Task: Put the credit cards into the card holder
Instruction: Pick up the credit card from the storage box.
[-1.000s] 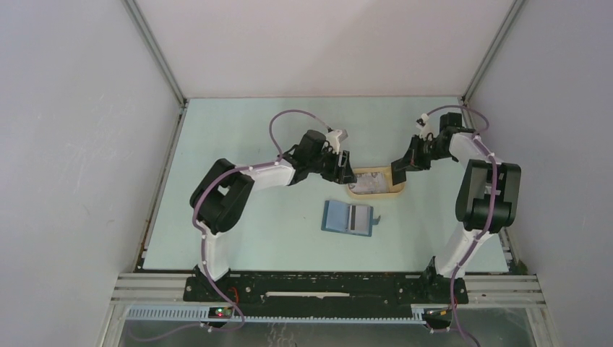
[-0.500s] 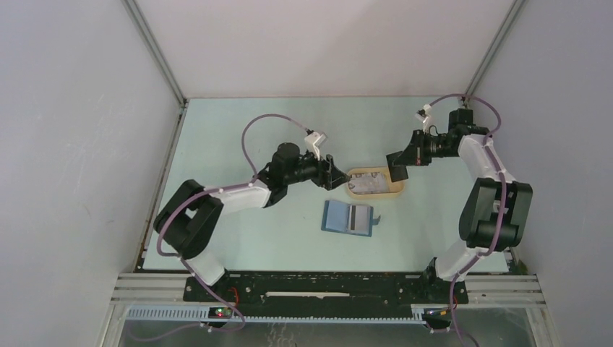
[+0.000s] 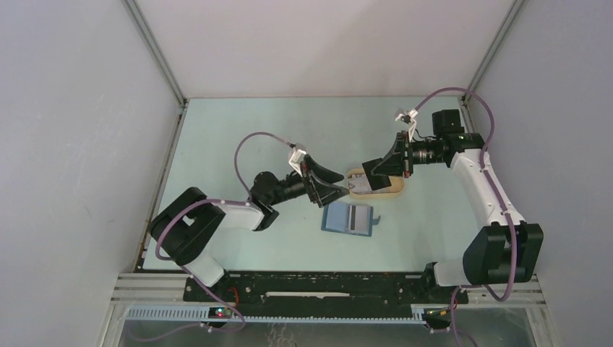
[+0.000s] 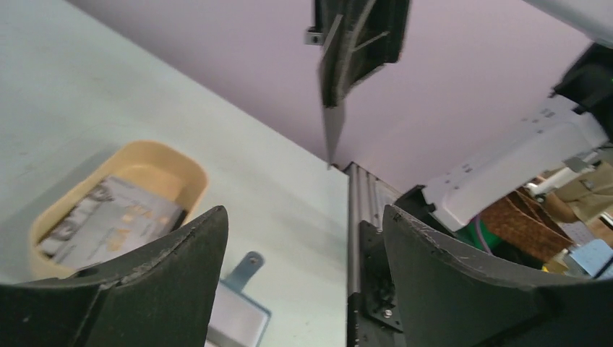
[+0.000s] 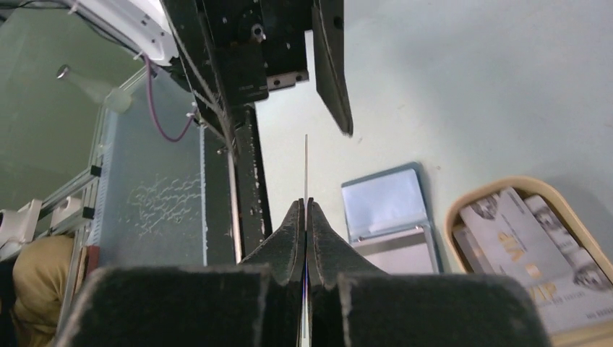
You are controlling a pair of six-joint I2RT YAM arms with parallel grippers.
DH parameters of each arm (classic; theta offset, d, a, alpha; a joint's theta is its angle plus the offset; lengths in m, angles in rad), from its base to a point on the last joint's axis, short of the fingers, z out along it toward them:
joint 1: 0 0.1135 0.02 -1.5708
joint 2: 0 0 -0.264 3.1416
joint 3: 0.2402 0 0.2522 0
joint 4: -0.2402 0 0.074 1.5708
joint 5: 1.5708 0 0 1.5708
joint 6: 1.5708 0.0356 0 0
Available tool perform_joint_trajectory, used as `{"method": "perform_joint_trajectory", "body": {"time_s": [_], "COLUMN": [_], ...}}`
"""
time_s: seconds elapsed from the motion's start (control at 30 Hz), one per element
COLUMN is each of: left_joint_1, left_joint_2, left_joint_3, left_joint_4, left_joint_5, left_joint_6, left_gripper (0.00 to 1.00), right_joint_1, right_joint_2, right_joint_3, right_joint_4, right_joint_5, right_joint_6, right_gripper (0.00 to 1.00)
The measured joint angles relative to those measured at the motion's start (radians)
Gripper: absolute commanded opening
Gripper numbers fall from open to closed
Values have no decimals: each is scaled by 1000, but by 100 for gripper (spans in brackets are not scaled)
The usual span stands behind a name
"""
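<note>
Cards [image 5: 522, 249] are mostly in the tray [image 5: 463, 206], a loose pile of greyish ones with dark print. One card [image 5: 306, 166] is out though. The right gripper [image 5: 305, 206] has its fingers pressed together on it, pinching it edge-on, so it shows as a thin line poking past the tips. It hangs in the air over the tray.

Facing it is the left gripper [image 3: 334, 184], jaws spread wide, hovering just left of the tray. The card lines up with the gap and touches neither finger.

The holder [image 3: 348, 218] lies open and flat on the worktop [image 3: 238, 137], on the near side of the tray, close but not touching, a bit right of centre. Its right half shows a pale panel with a dark stripe; can't tell if that's a card or a pocket.

The worktop itself is a plain pale mint sheet. Smooth grey-white walls [image 3: 72, 144] close it in on three sides, and aluminium posts [image 3: 155, 50] run up from the back corners. A black rail [image 3: 325, 289] runs along the near edge where both arms are bolted. Beyond the worktop, the left wrist view catches a wicker basket [image 4: 528, 224] and some clutter.
</note>
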Motion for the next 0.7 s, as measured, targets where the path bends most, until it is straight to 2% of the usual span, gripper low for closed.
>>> {"method": "perform_joint_trajectory", "body": {"time_s": [0.17, 0.33, 0.5, 0.7], "left_joint_1": [-84, -134, -158, -181], "left_joint_2": [2, 25, 66, 82], "left_joint_3": [-27, -27, -18, 37], "left_joint_4": [92, 132, 128, 90], "left_joint_5": [-21, -63, -95, -133], "left_joint_6": [2, 8, 8, 17], "left_gripper": [82, 75, 65, 58], "right_joint_1": [59, 109, 138, 166], "right_joint_2": [-3, -3, -3, -3], "right_joint_3": [-5, -6, -6, -6], "right_joint_4": [-8, -7, -6, -6], "right_joint_5": [-33, -38, -37, -36], "right_joint_6": [-26, -27, -24, -24], "right_gripper": [0, 0, 1, 2]}}
